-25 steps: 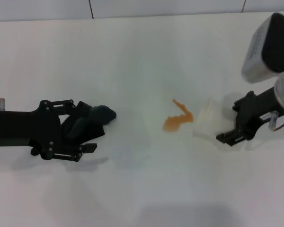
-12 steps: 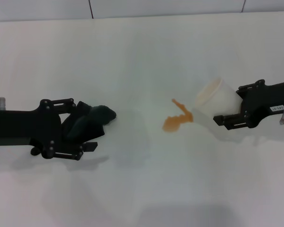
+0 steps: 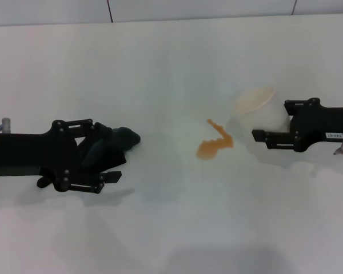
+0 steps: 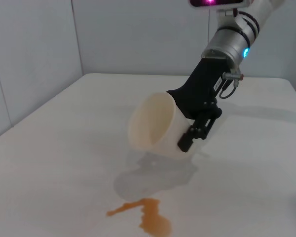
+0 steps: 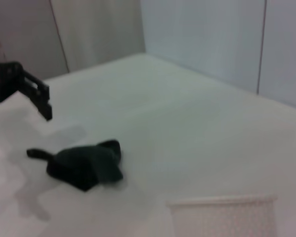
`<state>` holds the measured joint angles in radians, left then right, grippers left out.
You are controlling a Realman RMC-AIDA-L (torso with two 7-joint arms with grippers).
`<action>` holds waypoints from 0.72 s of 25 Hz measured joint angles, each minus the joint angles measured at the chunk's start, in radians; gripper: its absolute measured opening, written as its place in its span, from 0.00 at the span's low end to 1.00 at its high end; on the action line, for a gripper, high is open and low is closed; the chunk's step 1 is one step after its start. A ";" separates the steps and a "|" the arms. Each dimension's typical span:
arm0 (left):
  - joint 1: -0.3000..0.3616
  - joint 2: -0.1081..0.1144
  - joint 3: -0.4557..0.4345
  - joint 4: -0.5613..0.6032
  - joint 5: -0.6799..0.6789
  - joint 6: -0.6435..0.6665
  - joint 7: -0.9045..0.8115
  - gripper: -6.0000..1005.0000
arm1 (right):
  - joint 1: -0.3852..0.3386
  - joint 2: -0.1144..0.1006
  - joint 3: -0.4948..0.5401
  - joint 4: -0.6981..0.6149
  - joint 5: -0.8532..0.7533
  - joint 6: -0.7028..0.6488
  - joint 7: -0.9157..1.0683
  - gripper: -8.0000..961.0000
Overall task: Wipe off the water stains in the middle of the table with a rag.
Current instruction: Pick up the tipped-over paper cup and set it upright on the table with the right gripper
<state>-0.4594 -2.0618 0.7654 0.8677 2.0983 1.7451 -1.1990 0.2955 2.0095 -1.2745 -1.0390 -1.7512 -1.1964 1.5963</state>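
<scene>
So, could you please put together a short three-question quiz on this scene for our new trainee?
1. True or false: the rag already covers the water stains.
2. What does the right gripper hold? A) a sponge B) a cup C) a bottle
3. Fill in: the left gripper is open above the ____.

Key:
1. False. The rag lies on the table, well to the robot's left of the stains, with bare surface between them.
2. B. It is shut on a translucent white cup, tilted with its mouth toward the stains.
3. Rag.
</scene>
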 joint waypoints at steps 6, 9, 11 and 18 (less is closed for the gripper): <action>0.007 -0.001 0.000 -0.001 0.000 -0.002 0.001 0.86 | 0.002 0.000 0.002 0.126 0.149 0.080 -0.177 0.70; 0.009 -0.001 -0.001 -0.001 0.000 -0.005 0.001 0.86 | 0.004 0.000 0.014 0.190 0.229 0.109 -0.274 0.70; 0.012 -0.002 -0.001 -0.001 0.000 -0.009 0.001 0.86 | 0.003 0.000 0.026 0.215 0.265 0.107 -0.317 0.70; 0.018 -0.011 -0.002 -0.001 0.000 -0.015 0.004 0.86 | -0.012 -0.002 0.055 0.267 0.326 0.080 -0.380 0.69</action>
<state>-0.4415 -2.0725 0.7638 0.8668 2.0981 1.7303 -1.1947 0.2832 2.0079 -1.2195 -0.7719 -1.4255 -1.1165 1.2168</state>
